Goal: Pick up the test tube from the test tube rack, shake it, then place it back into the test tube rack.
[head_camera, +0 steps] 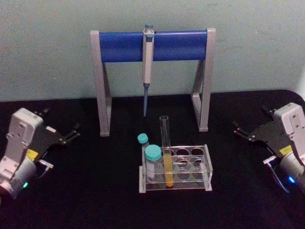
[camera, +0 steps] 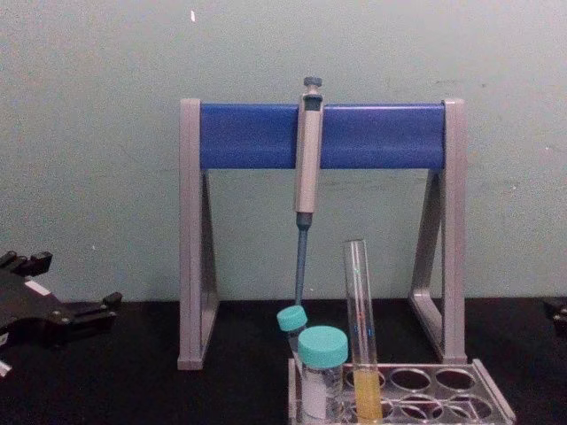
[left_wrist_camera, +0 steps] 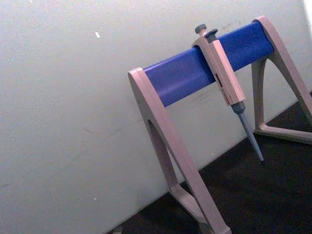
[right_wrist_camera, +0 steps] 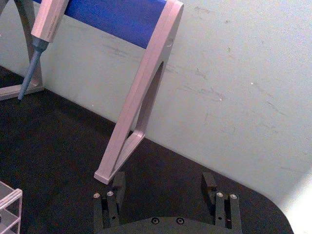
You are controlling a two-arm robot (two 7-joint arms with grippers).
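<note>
Test tube (head_camera: 166, 143) upright in test tube rack (head_camera: 176, 189) — far from left end effector (head_camera: 75, 132) and right end effector (head_camera: 237, 130), both splayed

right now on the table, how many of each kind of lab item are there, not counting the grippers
test tube: 1
teal-capped vials: 2
test tube rack: 1
pipette: 1
pipette stand: 1
total: 6
</note>
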